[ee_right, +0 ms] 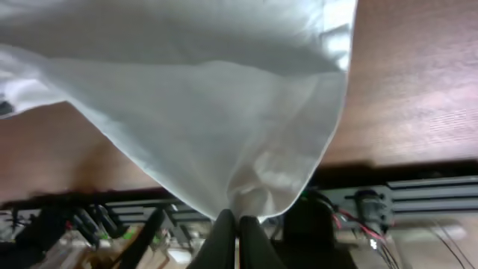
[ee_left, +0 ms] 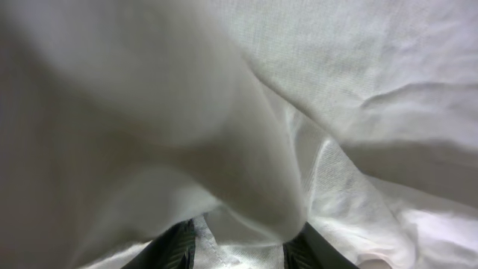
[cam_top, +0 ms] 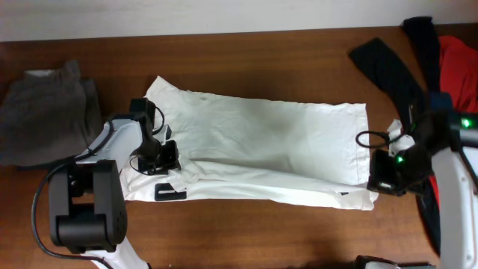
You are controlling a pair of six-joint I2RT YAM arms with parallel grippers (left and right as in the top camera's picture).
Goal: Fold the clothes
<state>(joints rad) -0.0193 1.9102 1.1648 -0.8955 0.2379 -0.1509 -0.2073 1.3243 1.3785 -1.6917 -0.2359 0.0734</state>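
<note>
The T-shirt (cam_top: 269, 142) lies spread across the middle of the worktop (cam_top: 246, 60), white and creased, with its lower edge folded up in a long band. Short black bars of its print show near the lower left and lower right. The left claw (cam_top: 153, 157) sits on the shirt's left end. Its wrist view is filled with white cloth, and a thick bunch hangs between the two fingers (ee_left: 178, 248), which stand partly apart. The right claw (cam_top: 385, 179) is at the shirt's lower right corner. Its jaws are pressed fully together on the hem there, and the cloth rises from them in a raised sheet (ee_right: 224, 112) above the wood.

The black garment (cam_top: 388, 63) and the red garment (cam_top: 457, 67) lie at the far right, apart from the shirt, both cut off by the frame and partly hidden by the right arm. A grey cloth (cam_top: 45, 112) lies at the far left. Most of the left fingers are hidden under fabric, and the near cloth is blurred.
</note>
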